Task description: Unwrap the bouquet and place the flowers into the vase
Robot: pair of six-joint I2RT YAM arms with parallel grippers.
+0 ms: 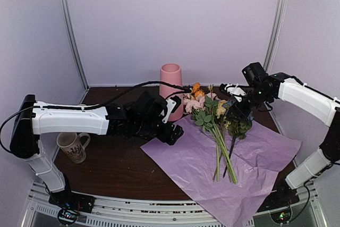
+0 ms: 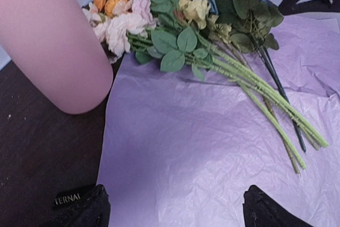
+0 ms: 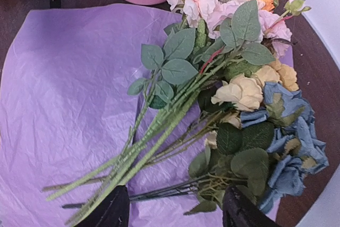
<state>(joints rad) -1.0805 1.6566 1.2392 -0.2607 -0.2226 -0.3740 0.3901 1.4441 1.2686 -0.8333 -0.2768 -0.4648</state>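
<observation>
So the dark wooden table (image 1: 106, 174) has the lilac tissue paper (image 1: 255, 163) spread flat on it, wrap's already off, and the tall pink vase (image 1: 171, 78) stands just beside the paper's far edge. The flowers (image 1: 212, 118) lie in one loose bunch on the paper, blooms pointing at the vase and nearly touching its base, stems running toward the near edge. None are in the vase yet. The left gripper (image 2: 172, 208) hangs over bare paper beside the bunch, jaws wide apart with nothing in them. The right gripper (image 3: 175, 208) sits over the upper part of the bunch, jaws parted with a few dark stems running through the gap, not clamped on anything I can see. My worry: the stems look tangled, so a pinch on one probably drags the lot, and the paper could slide with it. Blooms that close to a tall vase could also shove it over on the lift.
</observation>
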